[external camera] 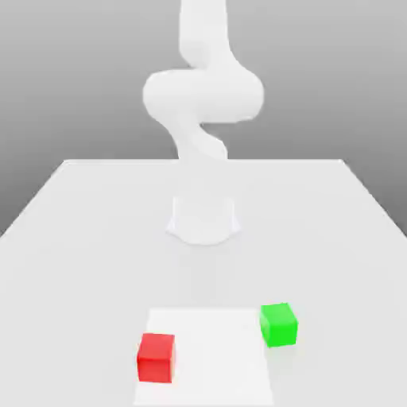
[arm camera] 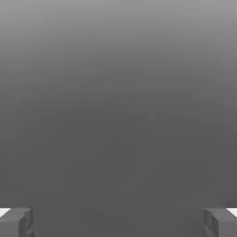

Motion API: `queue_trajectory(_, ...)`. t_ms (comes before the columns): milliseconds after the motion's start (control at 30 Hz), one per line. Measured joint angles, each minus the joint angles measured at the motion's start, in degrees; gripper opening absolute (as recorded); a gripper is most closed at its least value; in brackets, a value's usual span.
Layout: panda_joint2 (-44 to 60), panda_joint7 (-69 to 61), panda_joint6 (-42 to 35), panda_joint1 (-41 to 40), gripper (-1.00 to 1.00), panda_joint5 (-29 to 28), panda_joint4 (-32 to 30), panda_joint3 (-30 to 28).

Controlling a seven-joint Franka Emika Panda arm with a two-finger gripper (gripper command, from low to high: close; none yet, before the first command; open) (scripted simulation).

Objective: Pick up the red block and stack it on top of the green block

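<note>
The tool (arm camera: pixel 118 222) hung released, jaws wide and holding nothing; the red block (external camera: pixel 156 357) sat on the worktop (external camera: pixel 79 238), toward the exterior view's left of the green block (external camera: pixel 278 323), well apart.

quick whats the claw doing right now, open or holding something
Claw: open wide, holding nothing. The red block and the green block both sit on the table.
</note>
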Motion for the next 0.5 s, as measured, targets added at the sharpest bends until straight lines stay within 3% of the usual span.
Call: queue_trajectory(500,22.8,37.4,10.2,-14.2,0.0,-2.3,-7.0,10.0)
